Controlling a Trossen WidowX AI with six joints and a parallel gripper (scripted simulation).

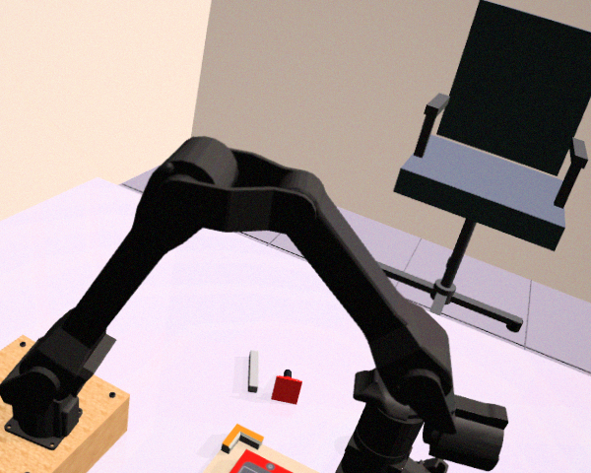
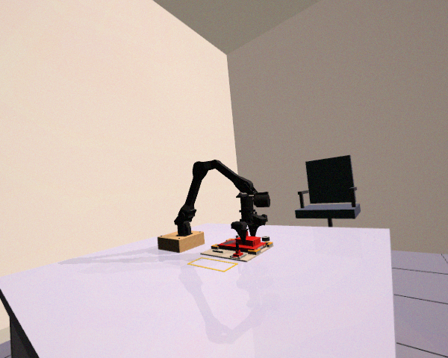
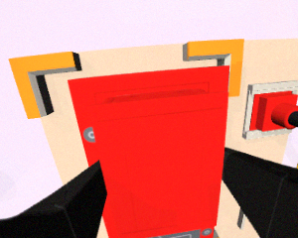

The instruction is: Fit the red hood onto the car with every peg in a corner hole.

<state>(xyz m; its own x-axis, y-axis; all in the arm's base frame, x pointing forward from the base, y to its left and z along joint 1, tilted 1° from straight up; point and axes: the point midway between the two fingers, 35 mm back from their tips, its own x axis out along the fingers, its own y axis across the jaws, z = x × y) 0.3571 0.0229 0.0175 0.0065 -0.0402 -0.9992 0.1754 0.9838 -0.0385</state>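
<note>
My gripper [image 2: 248, 237] [image 3: 160, 157] is shut on the red hood [image 2: 251, 242] [image 3: 161, 154], with one finger on each side. The hood is low over the chassis deck, flat roof up, and looks roughly lined up with it in the wrist view. The red chassis [image 1: 244, 460] [image 2: 226, 244] [image 3: 81, 91] sits in the jig [image 3: 139, 60] between orange corner brackets. Round grey fittings show on the deck at the left and lower right in the wrist view. The pegs, engine block and corner holes are hidden, so I cannot tell whether the hood rests flat.
A red piece with a black stem [image 2: 237, 253] [image 3: 273, 111] stands in a pale frame beside the chassis. A grey bar [image 1: 253, 371] and a red square piece [image 1: 286, 390] lie near the jig. A yellow outline [image 2: 206, 268] marks the table. The arm's wooden base [image 2: 181, 242] is nearby.
</note>
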